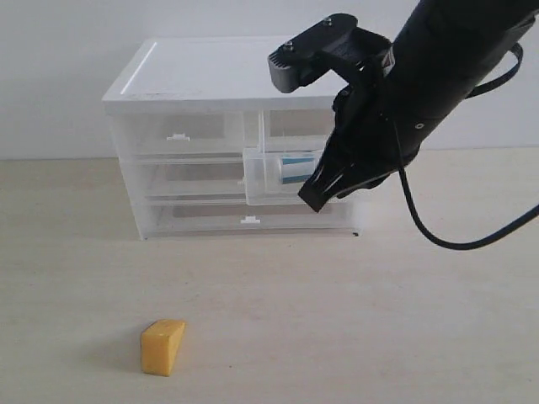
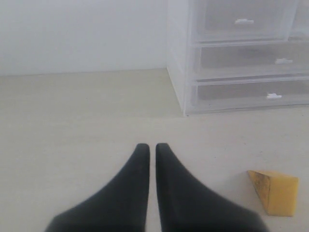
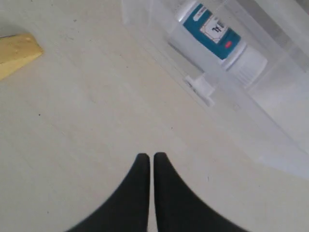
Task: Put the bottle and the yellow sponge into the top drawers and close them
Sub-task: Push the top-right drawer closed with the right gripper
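Observation:
The bottle (image 1: pixel 295 168) (image 3: pixel 219 38) lies on its side inside the top right drawer (image 1: pixel 257 189), which is pulled out of the white-topped cabinet (image 1: pixel 202 71). My right gripper (image 1: pixel 313 200) (image 3: pixel 150 157) hangs shut and empty just in front of that drawer, near its white handle tab (image 3: pixel 203 88). The top left drawer (image 1: pixel 178 135) (image 2: pixel 244 21) is pushed in. On the table well in front of the cabinet lies the yellow sponge (image 1: pixel 162 346) (image 2: pixel 275 191) (image 3: pixel 17 50). My left gripper (image 2: pixel 152 147) is shut and empty above the table, beside the sponge; the exterior view does not show it.
Two full-width clear drawers (image 1: pixel 248 220) (image 2: pixel 274 96) sit closed under the top pair. The right arm's black cable (image 1: pixel 438 236) loops down to the right of the cabinet. A pale wall stands behind the light wooden table (image 1: pixel 337 320).

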Controlling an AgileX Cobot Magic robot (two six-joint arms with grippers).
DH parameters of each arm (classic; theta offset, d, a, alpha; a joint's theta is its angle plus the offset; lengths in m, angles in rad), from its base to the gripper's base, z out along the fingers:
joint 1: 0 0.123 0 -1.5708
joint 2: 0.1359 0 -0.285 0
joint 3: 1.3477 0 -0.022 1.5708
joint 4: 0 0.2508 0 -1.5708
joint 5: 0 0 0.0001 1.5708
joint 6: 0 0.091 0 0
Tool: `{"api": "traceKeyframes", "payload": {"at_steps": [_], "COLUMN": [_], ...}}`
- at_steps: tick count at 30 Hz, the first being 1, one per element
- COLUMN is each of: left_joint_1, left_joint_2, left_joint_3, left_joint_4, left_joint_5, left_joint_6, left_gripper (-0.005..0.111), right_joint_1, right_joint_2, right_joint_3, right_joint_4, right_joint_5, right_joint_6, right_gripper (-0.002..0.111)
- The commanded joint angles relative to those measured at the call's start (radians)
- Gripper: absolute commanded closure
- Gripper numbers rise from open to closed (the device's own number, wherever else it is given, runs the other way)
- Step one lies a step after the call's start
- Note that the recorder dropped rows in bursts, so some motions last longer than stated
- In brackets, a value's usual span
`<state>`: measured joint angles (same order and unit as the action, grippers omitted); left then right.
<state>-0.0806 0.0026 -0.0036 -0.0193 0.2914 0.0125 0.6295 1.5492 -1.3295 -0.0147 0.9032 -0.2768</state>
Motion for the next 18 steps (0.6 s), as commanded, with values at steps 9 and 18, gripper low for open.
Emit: {"api": "traceKeyframes", "payload": {"at_steps": [9, 18], "left_joint_1": [0.002, 0.002], "left_joint_2": [-0.003, -0.003], "left_joint_3": [0.004, 0.004], "left_joint_4": [-0.007, -0.007], "left_joint_5": [0.001, 0.001], "left_joint_6": [0.006, 0.006], "left_gripper": [0.103, 0.103], "right_joint_1": [-0.004, -0.047], "right_joint_2": [0.126, 0.183], "right_joint_3": [-0.026, -0.079], "right_joint_4": [-0.048, -0.156], "right_joint_5": [-0.224, -0.301], "right_joint_6": [0.003, 0.077], "right_gripper": [0.108, 0.108]}}
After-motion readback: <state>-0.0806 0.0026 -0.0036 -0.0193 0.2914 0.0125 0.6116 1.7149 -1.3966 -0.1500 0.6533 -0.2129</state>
